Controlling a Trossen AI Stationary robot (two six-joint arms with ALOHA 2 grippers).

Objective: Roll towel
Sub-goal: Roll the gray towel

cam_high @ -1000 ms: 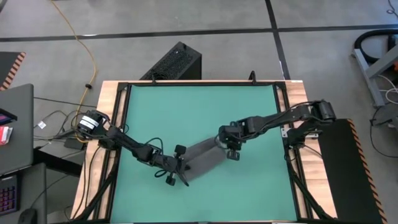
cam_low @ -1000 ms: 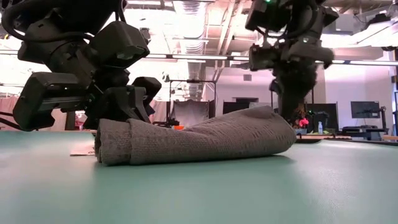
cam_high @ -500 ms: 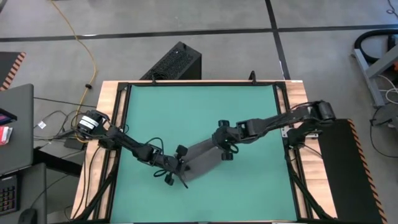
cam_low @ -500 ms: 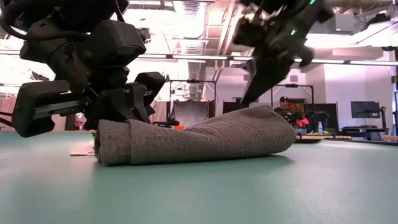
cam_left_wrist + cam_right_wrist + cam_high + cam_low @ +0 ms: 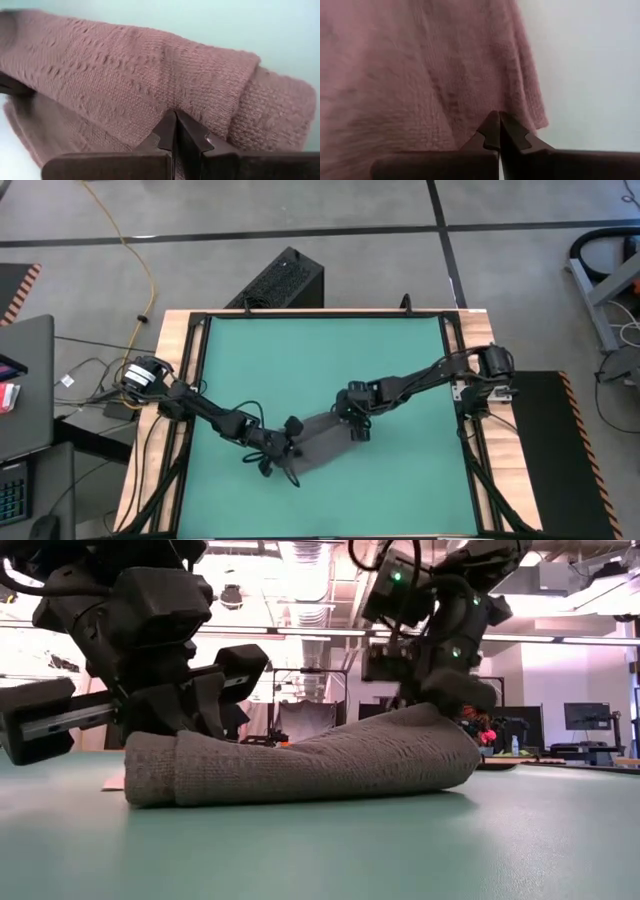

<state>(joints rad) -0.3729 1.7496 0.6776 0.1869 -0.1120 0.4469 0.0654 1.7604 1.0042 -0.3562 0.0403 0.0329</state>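
Now that the right gripper (image 5: pixel 352 423) has swung in from beside the towel (image 5: pixel 322 442) and drawn its jaws together, you see it pressed on the far end of the roll. Left gripper (image 5: pixel 283 457): jaws closed, at the near end, which has slid outward. Whether either pinches cloth, you cannot tell. Towel: rolled, on the table (image 5: pixel 300 360), near its front middle. Rolling looks nearly complete.

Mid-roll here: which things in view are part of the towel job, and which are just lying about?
Part of the job:
- towel, rolled on the green table
- left gripper, shut at the roll's near-left end
- right gripper, shut at its far-right end

Lying about:
- black box on the floor behind the table
- yellow cable
- laptop at left
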